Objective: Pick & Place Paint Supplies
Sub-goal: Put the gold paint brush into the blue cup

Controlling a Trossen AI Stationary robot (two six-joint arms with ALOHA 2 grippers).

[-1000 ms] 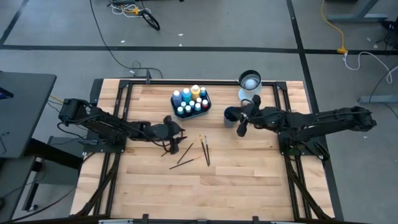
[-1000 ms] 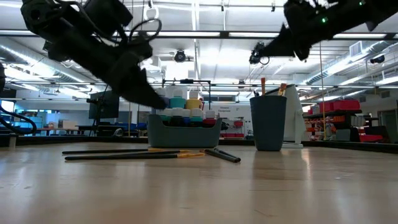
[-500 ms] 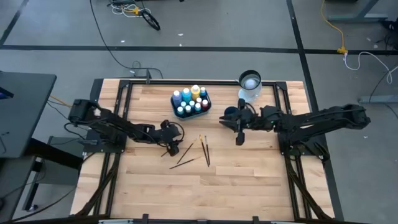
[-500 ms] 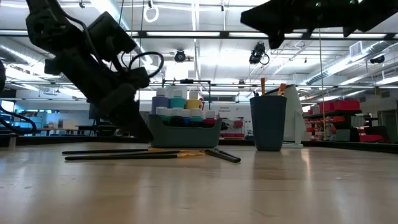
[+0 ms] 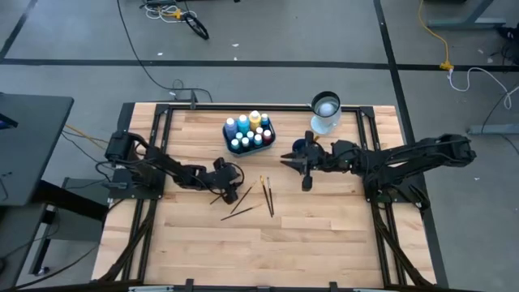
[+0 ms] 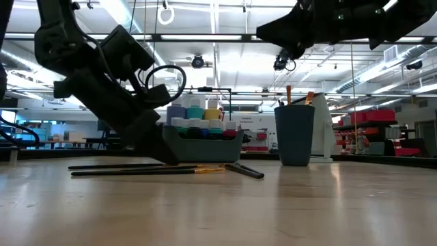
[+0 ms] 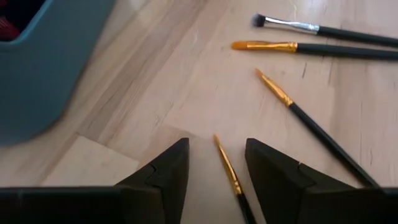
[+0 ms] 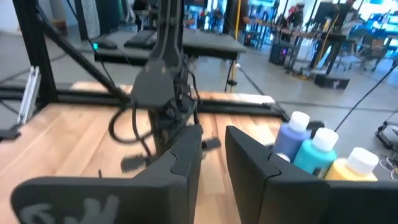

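Two slim black robot arms built of jointed segments, with looping black cables along them. Each ends in a gripper, the left gripper (image 7: 214, 171) and right gripper (image 8: 214, 155), with two dark, angular, wedge-shaped fingers.

tray (image 5: 269, 130) flanks brushes (image 5: 265, 195); bare wood beyond.

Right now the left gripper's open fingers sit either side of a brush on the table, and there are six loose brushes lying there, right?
Nearly. The left gripper does straddle a brush, but the left wrist view shows four loose brushes, not six.
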